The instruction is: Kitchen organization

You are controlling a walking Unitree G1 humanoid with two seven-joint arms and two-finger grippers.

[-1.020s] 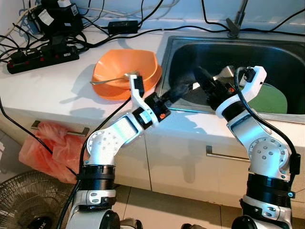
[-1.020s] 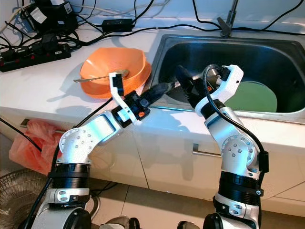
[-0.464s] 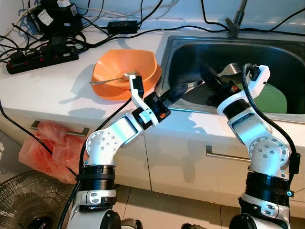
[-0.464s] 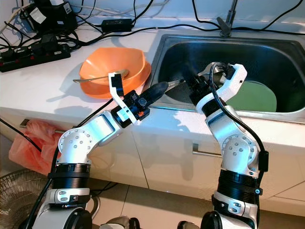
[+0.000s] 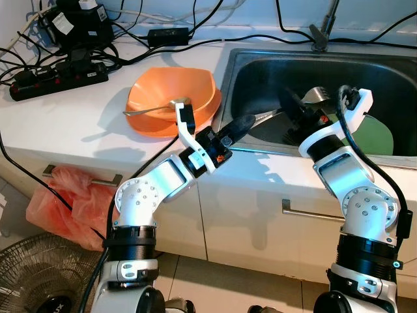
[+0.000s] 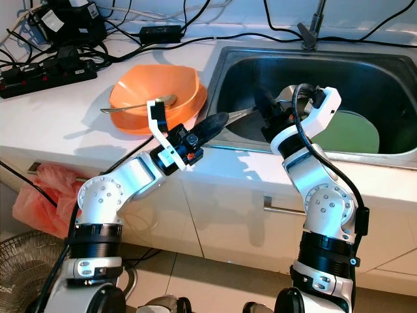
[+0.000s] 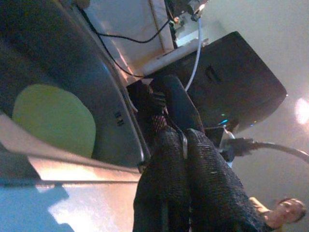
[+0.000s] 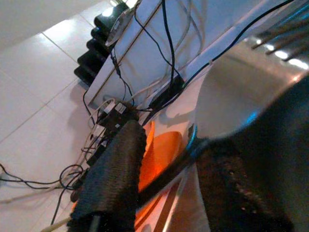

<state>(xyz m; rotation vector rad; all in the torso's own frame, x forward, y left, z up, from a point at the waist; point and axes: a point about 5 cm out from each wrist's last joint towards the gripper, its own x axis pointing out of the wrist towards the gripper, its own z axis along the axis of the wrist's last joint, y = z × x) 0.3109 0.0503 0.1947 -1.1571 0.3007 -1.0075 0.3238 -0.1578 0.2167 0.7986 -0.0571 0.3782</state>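
Metal spatula with a long silver handle (image 5: 270, 116) spans the near left rim of the stainless steel sink (image 5: 391, 68), its handle end pinched between the closed fingers of the left gripper (image 5: 242, 123). The left arm bends up from the cabinet front. Right gripper (image 5: 294, 109), fingers parted around the handle, reaches into the sink beside a green plate (image 5: 376, 134). Farther left, an orange plastic bowl (image 5: 163, 91) holds a spoon (image 5: 151, 109) on the white counter (image 5: 58, 124).
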